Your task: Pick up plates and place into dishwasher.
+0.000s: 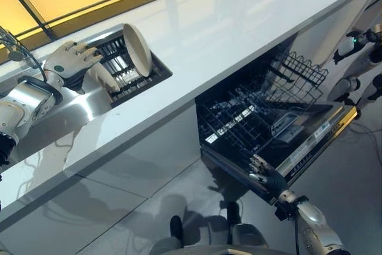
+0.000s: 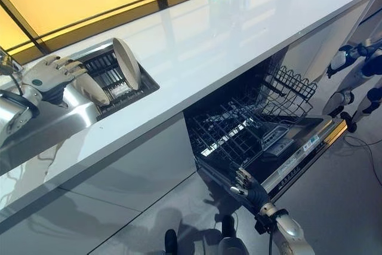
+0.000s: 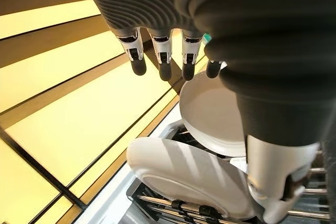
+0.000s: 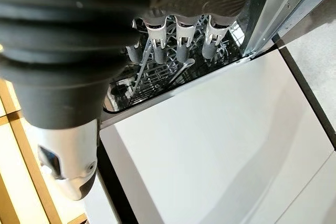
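White plates (image 1: 136, 49) sit racked just beyond our left hand (image 1: 71, 59), fingers relaxed, grasping nothing; our right hand (image 1: 265, 174) hangs slack before the unloaded dishwasher rack (image 1: 250, 117).

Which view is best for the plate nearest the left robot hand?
Left wrist view: the near plate shows large past the left robot hand, leaning in the rack before the second plate. Both eye views show it small, partly hidden beside that hand.
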{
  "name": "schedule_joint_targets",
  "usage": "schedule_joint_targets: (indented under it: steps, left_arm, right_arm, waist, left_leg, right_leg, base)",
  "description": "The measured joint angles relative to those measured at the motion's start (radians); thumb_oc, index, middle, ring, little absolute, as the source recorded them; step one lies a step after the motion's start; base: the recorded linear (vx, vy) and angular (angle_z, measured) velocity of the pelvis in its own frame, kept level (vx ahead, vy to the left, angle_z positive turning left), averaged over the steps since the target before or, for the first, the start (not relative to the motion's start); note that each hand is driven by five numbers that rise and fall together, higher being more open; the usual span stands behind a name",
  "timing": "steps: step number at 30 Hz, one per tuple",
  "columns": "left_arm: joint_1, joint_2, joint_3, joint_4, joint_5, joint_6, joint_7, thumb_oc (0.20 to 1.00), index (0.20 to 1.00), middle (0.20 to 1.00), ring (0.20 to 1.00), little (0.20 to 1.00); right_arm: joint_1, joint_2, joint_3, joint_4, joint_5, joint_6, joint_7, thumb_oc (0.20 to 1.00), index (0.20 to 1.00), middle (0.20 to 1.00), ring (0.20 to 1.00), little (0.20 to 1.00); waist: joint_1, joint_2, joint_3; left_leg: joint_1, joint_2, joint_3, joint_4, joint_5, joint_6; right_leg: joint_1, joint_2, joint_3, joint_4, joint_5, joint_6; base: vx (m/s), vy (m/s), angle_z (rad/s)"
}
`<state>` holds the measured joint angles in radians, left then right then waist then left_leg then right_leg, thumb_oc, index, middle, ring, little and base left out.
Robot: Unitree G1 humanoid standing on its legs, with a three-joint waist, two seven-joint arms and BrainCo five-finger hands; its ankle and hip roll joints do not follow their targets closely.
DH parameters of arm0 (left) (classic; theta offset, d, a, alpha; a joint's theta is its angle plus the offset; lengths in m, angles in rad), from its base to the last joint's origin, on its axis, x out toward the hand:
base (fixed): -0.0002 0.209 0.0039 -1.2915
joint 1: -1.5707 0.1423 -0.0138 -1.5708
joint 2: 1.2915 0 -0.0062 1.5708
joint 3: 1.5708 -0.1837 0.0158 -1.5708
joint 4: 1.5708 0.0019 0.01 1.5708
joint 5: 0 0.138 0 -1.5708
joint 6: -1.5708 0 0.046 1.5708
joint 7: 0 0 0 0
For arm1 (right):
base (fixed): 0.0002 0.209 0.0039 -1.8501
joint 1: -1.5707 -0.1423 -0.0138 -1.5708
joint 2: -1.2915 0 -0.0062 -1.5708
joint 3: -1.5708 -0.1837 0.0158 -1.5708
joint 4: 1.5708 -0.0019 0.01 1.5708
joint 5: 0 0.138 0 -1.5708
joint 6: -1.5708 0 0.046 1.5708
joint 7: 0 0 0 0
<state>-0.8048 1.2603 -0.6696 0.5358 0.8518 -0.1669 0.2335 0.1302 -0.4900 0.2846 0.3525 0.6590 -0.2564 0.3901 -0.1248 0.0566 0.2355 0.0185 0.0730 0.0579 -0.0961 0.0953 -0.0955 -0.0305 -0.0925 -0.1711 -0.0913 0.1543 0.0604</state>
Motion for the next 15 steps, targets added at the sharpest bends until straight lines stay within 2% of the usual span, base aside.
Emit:
schedule_joint_targets:
  steps: [9,15]
  left_arm:
    - [-0.104,-0.031,-0.085,0.073,0.047,0.056,-0.003,1.0,1.0,1.0,1.0,1.0]
    - [-0.194,-0.066,-0.134,0.152,0.119,0.119,-0.1,1.0,1.0,1.0,1.0,1.0]
  right_arm:
    - [-0.043,0.0,-0.004,0.001,0.042,-0.003,-0.029,1.0,1.0,1.0,1.0,1.0]
    - [-0.085,0.001,-0.003,0.001,0.052,-0.007,-0.032,1.0,1.0,1.0,1.0,1.0]
  waist:
    - [-0.002,-0.024,0.069]
    - [0.0,-0.048,0.107]
  left_leg:
    - [-0.032,-0.002,0.006,0.001,0.005,0.002]
    - [-0.052,-0.004,0.021,0.001,0.005,0.003]
  right_leg:
    - [-0.035,-0.001,0.006,0.0,0.009,-0.001]
    - [-0.062,-0.002,0.021,0.001,0.023,-0.006]
  base:
    - [-0.06,0.02,-0.02]
    - [-0.05,0.002,-0.07]
